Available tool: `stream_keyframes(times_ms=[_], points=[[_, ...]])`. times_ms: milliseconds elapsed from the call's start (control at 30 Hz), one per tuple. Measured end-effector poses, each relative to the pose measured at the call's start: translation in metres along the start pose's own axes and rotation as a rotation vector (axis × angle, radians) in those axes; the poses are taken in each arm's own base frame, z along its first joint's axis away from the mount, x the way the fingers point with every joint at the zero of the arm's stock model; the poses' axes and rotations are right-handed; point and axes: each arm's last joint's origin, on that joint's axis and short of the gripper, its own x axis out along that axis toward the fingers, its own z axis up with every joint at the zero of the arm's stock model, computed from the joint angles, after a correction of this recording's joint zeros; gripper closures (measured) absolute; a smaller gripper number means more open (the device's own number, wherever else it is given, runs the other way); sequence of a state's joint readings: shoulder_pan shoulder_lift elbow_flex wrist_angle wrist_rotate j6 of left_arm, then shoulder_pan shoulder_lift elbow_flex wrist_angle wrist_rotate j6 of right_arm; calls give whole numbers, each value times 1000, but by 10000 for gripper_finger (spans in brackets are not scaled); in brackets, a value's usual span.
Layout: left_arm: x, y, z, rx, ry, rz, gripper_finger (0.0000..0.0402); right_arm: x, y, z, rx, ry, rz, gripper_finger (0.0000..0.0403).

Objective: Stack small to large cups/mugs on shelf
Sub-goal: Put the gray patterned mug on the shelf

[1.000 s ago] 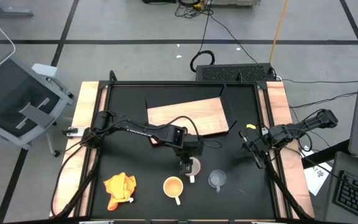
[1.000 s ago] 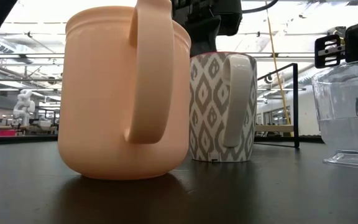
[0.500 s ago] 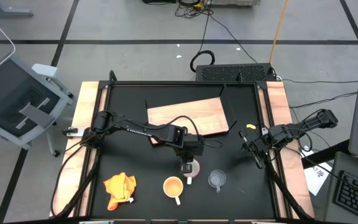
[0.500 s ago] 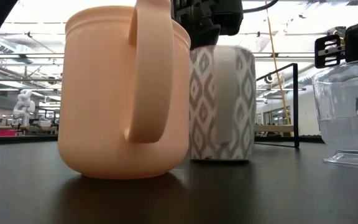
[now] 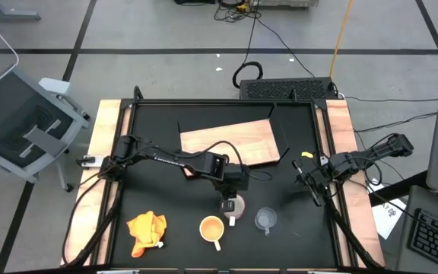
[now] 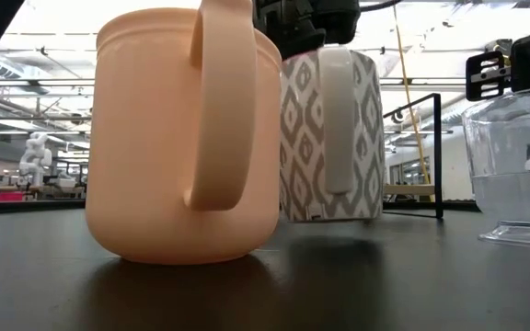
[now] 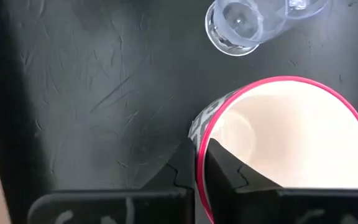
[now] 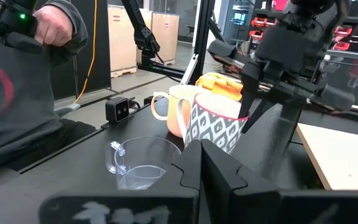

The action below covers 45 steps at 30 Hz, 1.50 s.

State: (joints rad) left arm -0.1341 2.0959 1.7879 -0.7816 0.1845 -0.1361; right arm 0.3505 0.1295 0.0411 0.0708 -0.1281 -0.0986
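Observation:
My left gripper [image 5: 229,202] is shut on a white cup with a grey pattern and a pink rim [image 6: 329,138], near the table's middle front. A yellow-orange cup [image 5: 212,227] stands on its base to the near left of it. A clear glass cup [image 5: 265,220] stands to the near right. The shelf, a light wooden board [image 5: 230,141], lies flat behind them with nothing on it. My right gripper [image 5: 308,185] waits shut near the table's right side. My left gripper holds the patterned cup by its pink rim [image 7: 199,146], one finger [image 7: 229,177] inside the cup and one [image 7: 182,171] outside against the wall. The fingers come from above, pointing down. The cup hangs slightly tilted, its base [image 6: 329,219] a little above the table.
An orange-yellow cloth [image 5: 146,230] lies crumpled at the near left. A small black camera [image 8: 118,110] sits at the table's front edge. A person in a grey top [image 8: 17,81] stands just beyond the table. Black rails [image 5: 120,152] border the tabletop.
My left gripper has gone up a little with the patterned cup. The cup has turned about, its handle swinging round toward the near edge, and its base has lifted clear of the table with a slight tilt.

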Motion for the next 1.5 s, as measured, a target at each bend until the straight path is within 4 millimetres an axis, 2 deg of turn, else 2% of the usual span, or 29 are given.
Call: stream_keyframes(times_ms=[567,900,1033,1267,1367,1500], points=[[-55,2,17,12,48,176,388,0,0,0,0,0,0,403],[-78,21,20,-2,44,201,388,0,0,0,0,0,0,403],[-106,22,18,-24,3,239,388,0,0,0,0,0,0,403],[-151,8,11,-9,-91,304,388,0,0,0,8,3,2,403],[-164,6,5,-23,-88,336,388,0,0,0,8,3,1,403],[-167,11,1,-63,-57,370,388,0,0,0,8,1,1,403]])
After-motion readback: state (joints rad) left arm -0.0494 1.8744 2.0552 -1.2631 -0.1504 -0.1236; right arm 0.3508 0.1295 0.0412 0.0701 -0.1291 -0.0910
